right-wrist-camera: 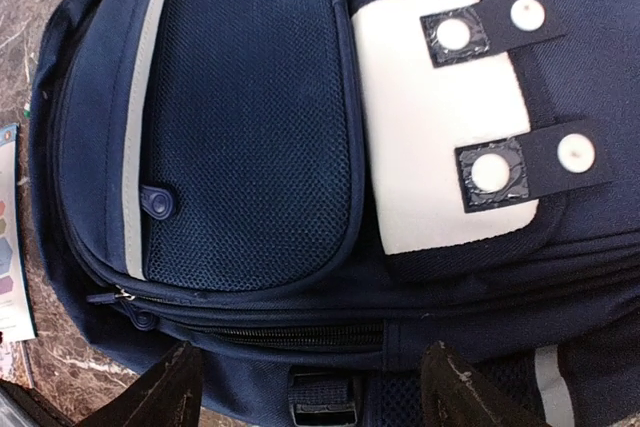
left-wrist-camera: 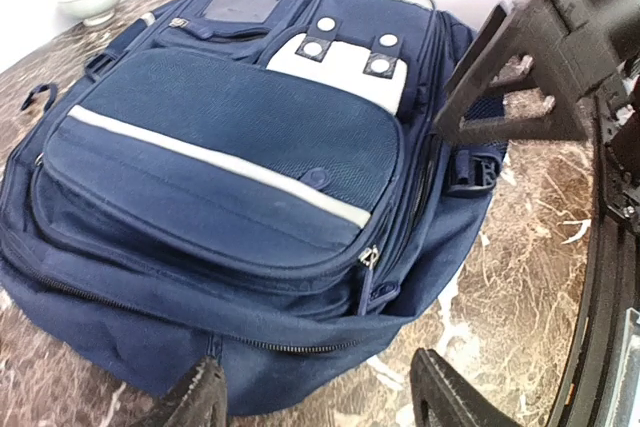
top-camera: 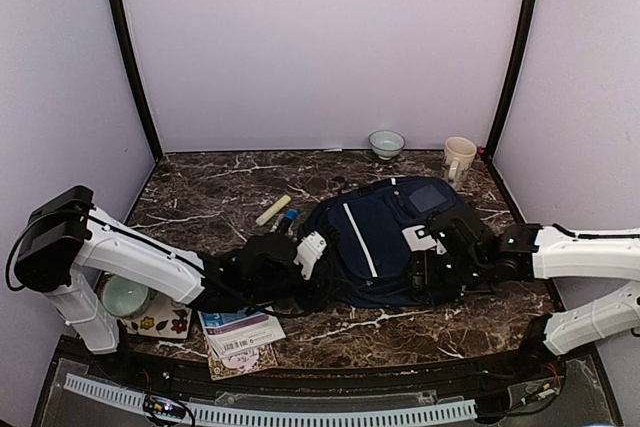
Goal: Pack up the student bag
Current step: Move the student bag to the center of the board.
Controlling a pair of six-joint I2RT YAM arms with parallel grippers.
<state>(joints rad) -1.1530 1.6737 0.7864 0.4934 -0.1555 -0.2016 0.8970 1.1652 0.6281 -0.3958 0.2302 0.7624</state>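
The student bag (top-camera: 385, 242) lies flat on the right half of the table, front pockets up. It is navy blue with white stripes and a white patch. My left gripper (top-camera: 318, 265) sits at its left edge, open, with the bag's bottom seam (left-wrist-camera: 280, 347) just ahead of the fingers and nothing between them (left-wrist-camera: 320, 402). My right gripper (top-camera: 425, 265) hangs over the bag's right side, open and empty (right-wrist-camera: 315, 392), above a zip line (right-wrist-camera: 290, 335) and a strap buckle (right-wrist-camera: 322, 402). A zip pull (left-wrist-camera: 368, 259) hangs at the front pocket's corner. The zips in view look shut.
A yellow marker (top-camera: 272, 210) and a blue pen (top-camera: 288, 219) lie left of the bag. A booklet (top-camera: 240, 332) rests at the front edge, with a pale green cup (top-camera: 127, 297) on a floral mat to its left. A bowl (top-camera: 386, 143) and mug (top-camera: 459, 158) stand at the back.
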